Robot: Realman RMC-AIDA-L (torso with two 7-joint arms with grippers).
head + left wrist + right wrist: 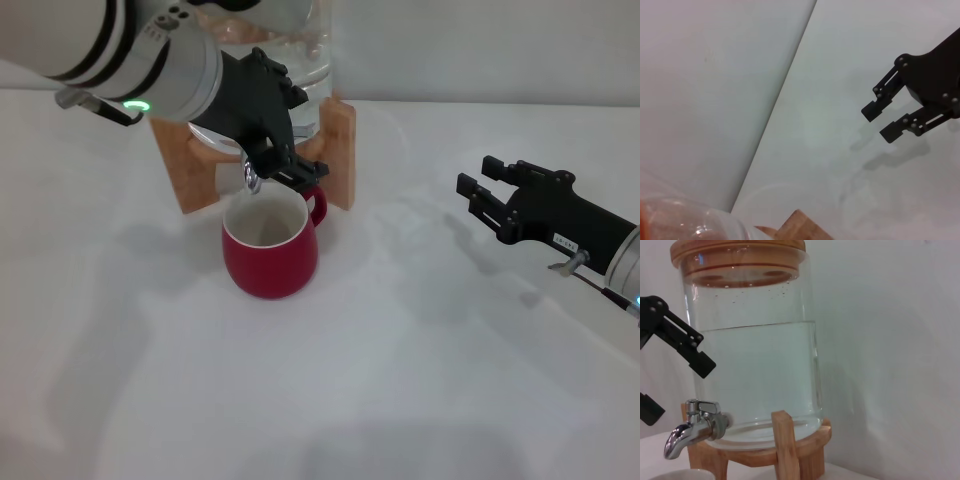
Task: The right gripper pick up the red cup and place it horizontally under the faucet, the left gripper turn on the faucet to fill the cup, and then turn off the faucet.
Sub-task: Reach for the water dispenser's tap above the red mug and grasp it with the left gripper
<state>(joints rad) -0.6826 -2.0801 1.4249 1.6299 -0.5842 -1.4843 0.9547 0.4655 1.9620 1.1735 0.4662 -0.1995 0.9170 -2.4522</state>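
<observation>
The red cup (270, 250) stands upright on the white table, directly below the faucet (250, 180), whose chrome spout (677, 440) hangs over the cup's rim (675, 474). No stream of water shows at the spout. My left gripper (288, 145) is open right at the faucet, against the front of the glass jar (755, 365). In the right wrist view its black fingers (695, 352) sit just beside and above the tap's top lever (702, 407), not closed on it. Well to the right of the cup, my right gripper (478, 178) hovers open and empty, also in the left wrist view (879, 124).
The jar is more than half full of water under a wooden lid (737, 252) and rests on a wooden stand (340, 150). A pale wall rises close behind it. White table surface (400, 380) spreads in front and to the right.
</observation>
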